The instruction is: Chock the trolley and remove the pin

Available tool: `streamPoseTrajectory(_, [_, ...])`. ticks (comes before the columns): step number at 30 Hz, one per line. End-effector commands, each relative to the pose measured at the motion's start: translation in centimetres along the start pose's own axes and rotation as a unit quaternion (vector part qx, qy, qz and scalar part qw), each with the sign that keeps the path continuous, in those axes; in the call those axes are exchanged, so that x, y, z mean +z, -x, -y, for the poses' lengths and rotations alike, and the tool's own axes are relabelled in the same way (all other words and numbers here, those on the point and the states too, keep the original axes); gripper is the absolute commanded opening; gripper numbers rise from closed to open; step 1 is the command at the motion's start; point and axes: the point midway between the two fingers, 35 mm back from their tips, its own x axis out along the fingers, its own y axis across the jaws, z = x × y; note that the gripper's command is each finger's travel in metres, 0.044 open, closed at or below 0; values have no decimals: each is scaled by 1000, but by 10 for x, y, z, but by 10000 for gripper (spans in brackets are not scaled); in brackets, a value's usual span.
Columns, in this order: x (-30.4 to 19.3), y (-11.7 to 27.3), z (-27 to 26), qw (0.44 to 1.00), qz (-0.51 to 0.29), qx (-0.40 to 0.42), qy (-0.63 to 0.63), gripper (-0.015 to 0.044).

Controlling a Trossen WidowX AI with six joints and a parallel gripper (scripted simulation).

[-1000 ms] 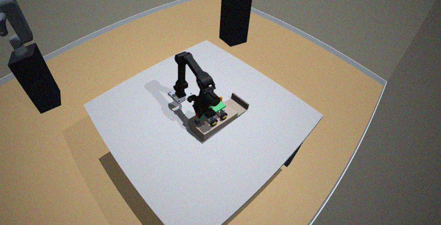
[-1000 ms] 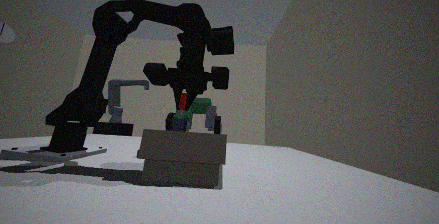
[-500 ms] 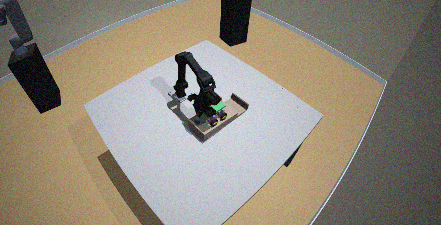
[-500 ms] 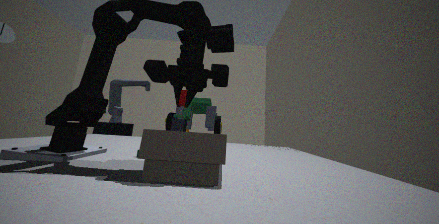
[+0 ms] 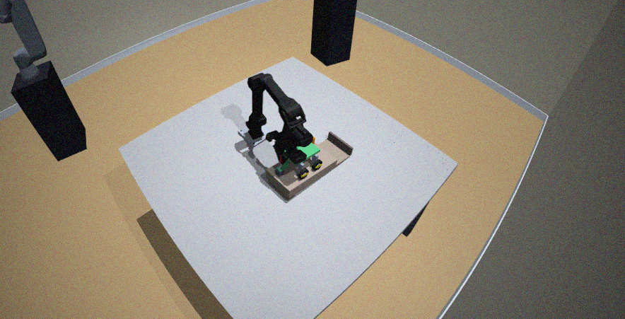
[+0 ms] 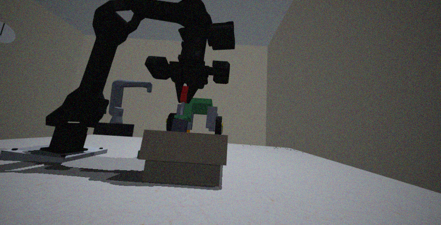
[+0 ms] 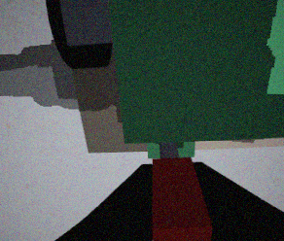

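Observation:
My gripper (image 6: 184,101) (image 7: 170,174) is shut on the red head of the stop pin (image 6: 184,94) (image 7: 180,194), fingers pointing down. The grey shaft below the head reaches down to the bracket at the trolley's uphill end. The trolley (image 5: 312,151) (image 6: 202,106) (image 7: 191,73) has a green deck and black wheels with yellow hubs and stands on the ramp (image 5: 336,152) (image 6: 185,146) (image 7: 104,136). The chock's orange handle (image 5: 313,139) shows beyond the deck; its base and any wheel contact are hidden. A green sliver left of the ramp in the exterior view may be the tray.
The ramp has a raised end wall (image 5: 340,143) at its downhill end. The arm's base plate (image 6: 27,153) is on the white table (image 5: 279,246) beside the ramp. Two grey arms on black pedestals (image 5: 334,27) (image 5: 50,113) stand beyond the table.

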Motion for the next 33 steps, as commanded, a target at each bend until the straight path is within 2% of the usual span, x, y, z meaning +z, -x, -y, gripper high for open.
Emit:
streamPoseTrajectory(1, [-1, 5, 0, 1000, -2, -2, -4, 0])
streamPoseTrajectory(33, [-9, 24, 1, 1000, -2, -2, -4, 0])
